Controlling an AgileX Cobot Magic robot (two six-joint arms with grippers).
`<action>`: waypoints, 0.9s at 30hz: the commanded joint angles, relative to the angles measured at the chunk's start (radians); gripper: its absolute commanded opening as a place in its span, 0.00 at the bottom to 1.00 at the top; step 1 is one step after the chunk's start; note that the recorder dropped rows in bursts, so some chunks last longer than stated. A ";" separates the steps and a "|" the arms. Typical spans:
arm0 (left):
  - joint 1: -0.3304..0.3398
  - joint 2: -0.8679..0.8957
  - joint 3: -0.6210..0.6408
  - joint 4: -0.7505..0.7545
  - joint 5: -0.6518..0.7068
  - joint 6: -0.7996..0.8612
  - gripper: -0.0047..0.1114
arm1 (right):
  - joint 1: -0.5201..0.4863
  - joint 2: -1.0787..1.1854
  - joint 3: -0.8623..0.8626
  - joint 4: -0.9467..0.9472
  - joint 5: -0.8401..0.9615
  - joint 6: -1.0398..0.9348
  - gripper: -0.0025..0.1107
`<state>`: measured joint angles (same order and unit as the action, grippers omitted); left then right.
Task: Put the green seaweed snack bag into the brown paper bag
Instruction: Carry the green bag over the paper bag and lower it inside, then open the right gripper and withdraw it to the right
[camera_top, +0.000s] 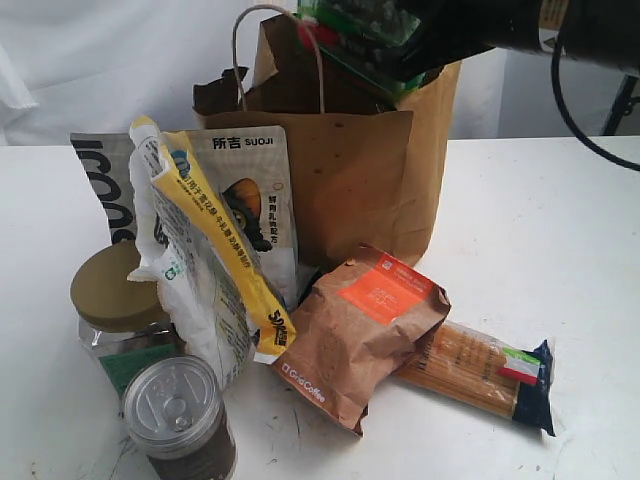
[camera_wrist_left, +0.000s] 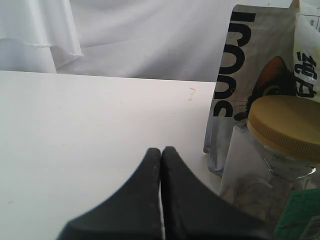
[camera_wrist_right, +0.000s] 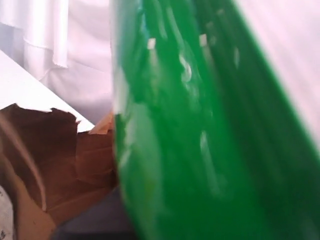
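Above the mouth of the brown paper bag (camera_top: 350, 170), your right gripper (camera_top: 418, 58) clamps the green seaweed snack bag (camera_top: 355, 35), its long axis slanting across the opening. Your left gripper (camera_wrist_left: 161, 162) rests closed and empty, well apart; of your 2 arms, the right is nearer.

a white table (camera_top: 560, 250) is seen, with a brown paper bag (camera_top: 370, 180) stood upright at the back. a grey cat-print pouch (camera_top: 255, 190) and a yellow-and-white pouch (camera_top: 205, 270) are propped before it on the left. nearer are set a tan-lidded jar (camera_top: 112, 295) and a silver-topped can (camera_top: 175, 405). a brown coffee pouch (camera_top: 360, 335) is laid touching a pasta packet (camera_top: 480, 370)
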<state>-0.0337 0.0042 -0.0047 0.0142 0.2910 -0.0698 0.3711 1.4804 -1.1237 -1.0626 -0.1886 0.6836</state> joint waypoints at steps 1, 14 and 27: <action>-0.005 -0.004 0.005 0.000 -0.010 -0.002 0.04 | -0.005 0.009 0.036 -0.099 -0.077 0.114 0.02; -0.005 -0.004 0.005 0.000 -0.010 -0.002 0.04 | -0.005 0.080 0.038 -0.101 -0.068 0.135 0.02; -0.005 -0.004 0.005 0.000 -0.010 -0.002 0.04 | -0.005 0.096 0.038 -0.101 -0.068 0.135 0.03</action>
<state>-0.0337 0.0042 -0.0047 0.0142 0.2910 -0.0698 0.3711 1.5775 -1.0866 -1.1609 -0.2450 0.8150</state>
